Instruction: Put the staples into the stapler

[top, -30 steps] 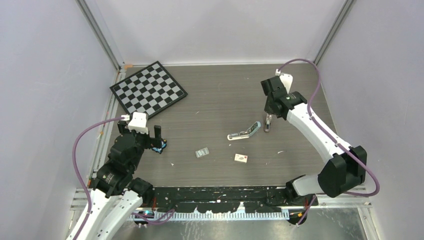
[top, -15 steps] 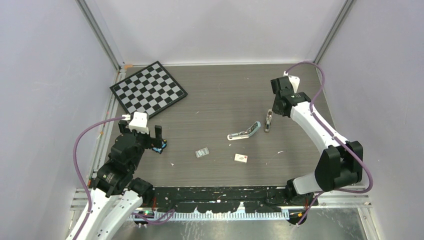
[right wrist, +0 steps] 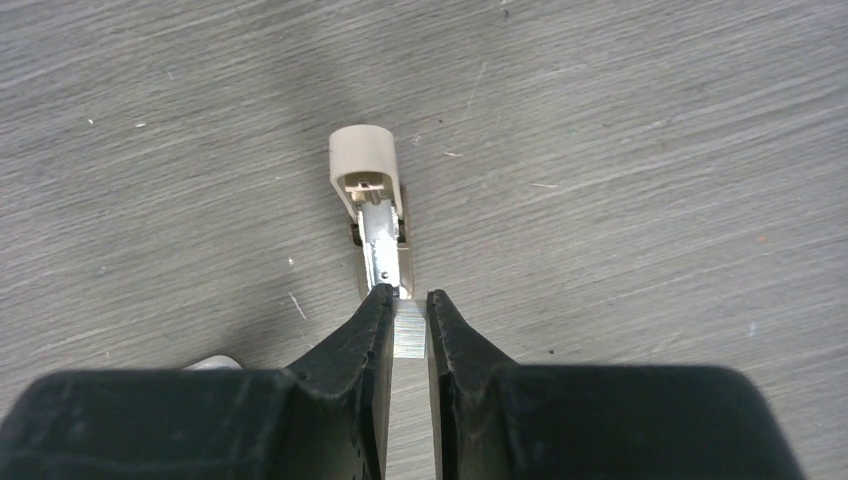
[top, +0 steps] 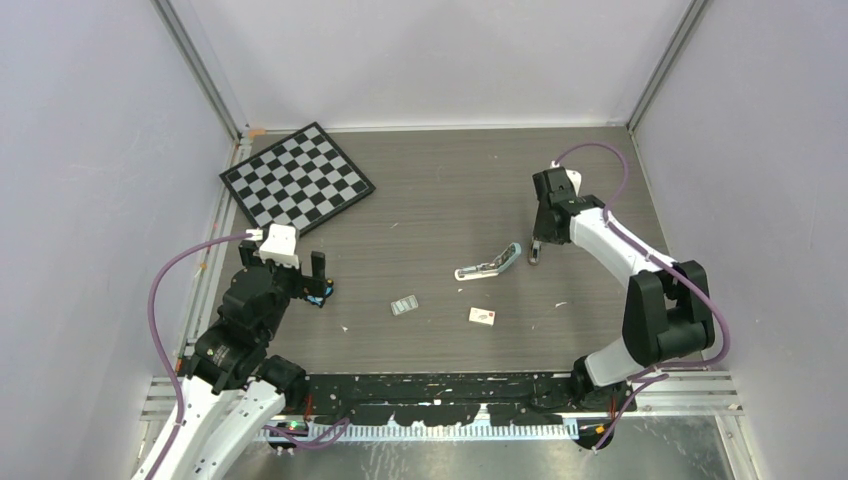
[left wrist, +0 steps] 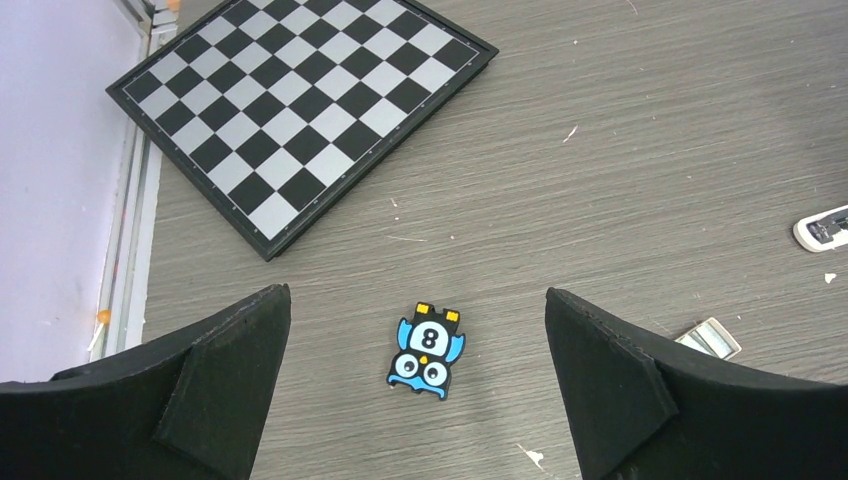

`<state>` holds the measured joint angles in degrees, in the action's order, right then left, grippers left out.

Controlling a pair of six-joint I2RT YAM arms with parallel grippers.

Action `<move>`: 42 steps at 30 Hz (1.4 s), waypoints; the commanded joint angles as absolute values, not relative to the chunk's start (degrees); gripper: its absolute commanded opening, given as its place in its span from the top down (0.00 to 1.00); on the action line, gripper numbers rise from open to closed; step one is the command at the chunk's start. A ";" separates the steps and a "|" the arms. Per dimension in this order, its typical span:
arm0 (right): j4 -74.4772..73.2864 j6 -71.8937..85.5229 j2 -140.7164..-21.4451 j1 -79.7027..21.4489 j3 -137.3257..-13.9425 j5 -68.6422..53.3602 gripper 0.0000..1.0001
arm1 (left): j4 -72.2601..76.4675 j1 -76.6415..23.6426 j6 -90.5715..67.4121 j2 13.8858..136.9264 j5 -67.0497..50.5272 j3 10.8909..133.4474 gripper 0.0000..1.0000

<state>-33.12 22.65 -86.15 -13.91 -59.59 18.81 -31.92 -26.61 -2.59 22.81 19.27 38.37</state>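
2 grippers over the worktop [top: 440, 190]: L gripper [top: 312, 280] sits near-left, R gripper [top: 535, 252] just beside the stapler [top: 489, 266], which lies hinged open mid-worktop. The staples [top: 404, 306] lie apart, nearer the bases, w/ a white box [top: 483, 316] close by. L wrist: jaws wide, blue-black gadget [left wrist: 427, 352] on the worktop btwn them. R wrist: jaws narrow, pinching a ribbed silvery strip [right wrist: 410, 330] that touches a small tan open stapler.

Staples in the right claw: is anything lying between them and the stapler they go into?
Nothing visible. The right gripper pinches the staples beside the open stapler, with nothing between them. The small tan stapler lies at the strip's tip, in line with it.
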 commanded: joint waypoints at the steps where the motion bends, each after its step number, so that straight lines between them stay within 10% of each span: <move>1: -27.53 21.97 -87.20 -13.61 -59.26 16.99 0.80 | -29.20 -26.72 -3.00 23.13 18.63 38.40 0.00; 42: -17.89 17.46 -88.64 -13.23 -52.55 14.61 0.80 | -29.08 -26.81 -3.00 23.74 18.70 38.41 0.00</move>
